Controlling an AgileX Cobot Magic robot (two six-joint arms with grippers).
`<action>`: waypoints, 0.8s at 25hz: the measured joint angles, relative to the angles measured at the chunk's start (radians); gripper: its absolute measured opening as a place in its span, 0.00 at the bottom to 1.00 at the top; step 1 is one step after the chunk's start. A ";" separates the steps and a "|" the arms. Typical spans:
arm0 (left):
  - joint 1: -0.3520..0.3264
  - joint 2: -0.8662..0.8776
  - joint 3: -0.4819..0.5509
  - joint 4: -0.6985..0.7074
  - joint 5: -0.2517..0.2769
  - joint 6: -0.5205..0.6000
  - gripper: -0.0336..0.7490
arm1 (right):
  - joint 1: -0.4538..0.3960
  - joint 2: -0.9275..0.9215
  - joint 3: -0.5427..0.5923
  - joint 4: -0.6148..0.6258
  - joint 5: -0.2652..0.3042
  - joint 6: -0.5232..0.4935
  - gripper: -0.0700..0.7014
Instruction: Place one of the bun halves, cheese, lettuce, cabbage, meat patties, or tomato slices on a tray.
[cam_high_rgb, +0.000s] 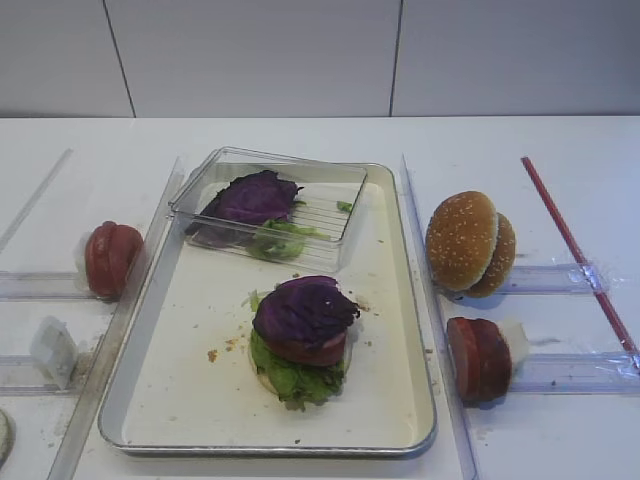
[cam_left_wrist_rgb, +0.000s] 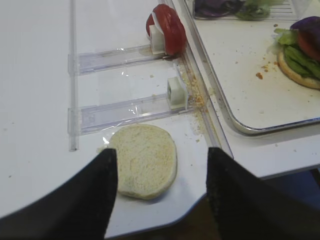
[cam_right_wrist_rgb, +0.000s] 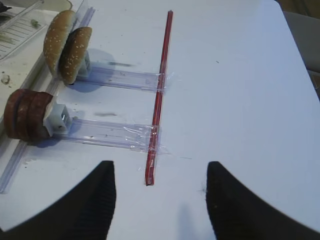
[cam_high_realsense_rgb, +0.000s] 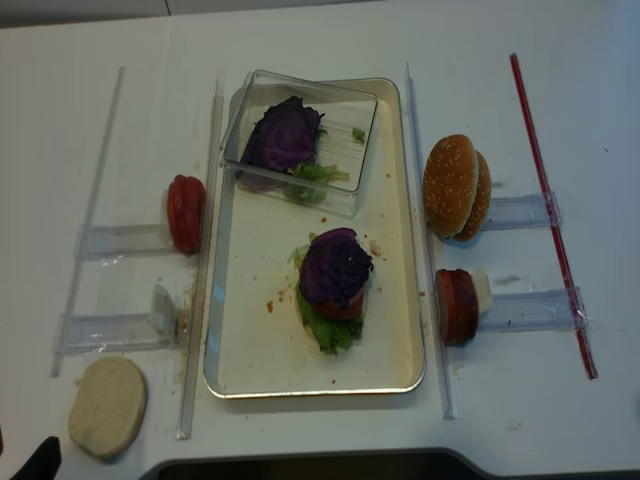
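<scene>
A dark purple, wavy cabbage (cam_high_rgb: 305, 308) leaf is seen topping a stack on the cream tray (cam_high_rgb: 180, 400), on a white table (cam_high_rgb: 560, 150) before a pale panelled wall. At seven o'clock, outside the tray, the left gripper (cam_left_wrist_rgb: 161, 192) is held open, empty, above a flat bun half (cam_left_wrist_rgb: 144, 160). The right gripper (cam_right_wrist_rgb: 160, 200) is likewise spread.

Black, curved end effector fingers (cam_left_wrist_rgb: 95, 195)
</scene>
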 joint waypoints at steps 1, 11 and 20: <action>0.000 0.000 0.000 0.000 0.000 0.000 0.51 | 0.000 0.000 0.000 0.000 0.000 0.000 0.65; 0.000 0.000 0.000 0.000 0.000 0.000 0.51 | 0.000 0.000 0.000 0.000 0.000 0.000 0.65; 0.000 0.000 0.000 0.000 0.000 0.000 0.51 | 0.000 0.000 0.000 0.000 0.000 0.000 0.65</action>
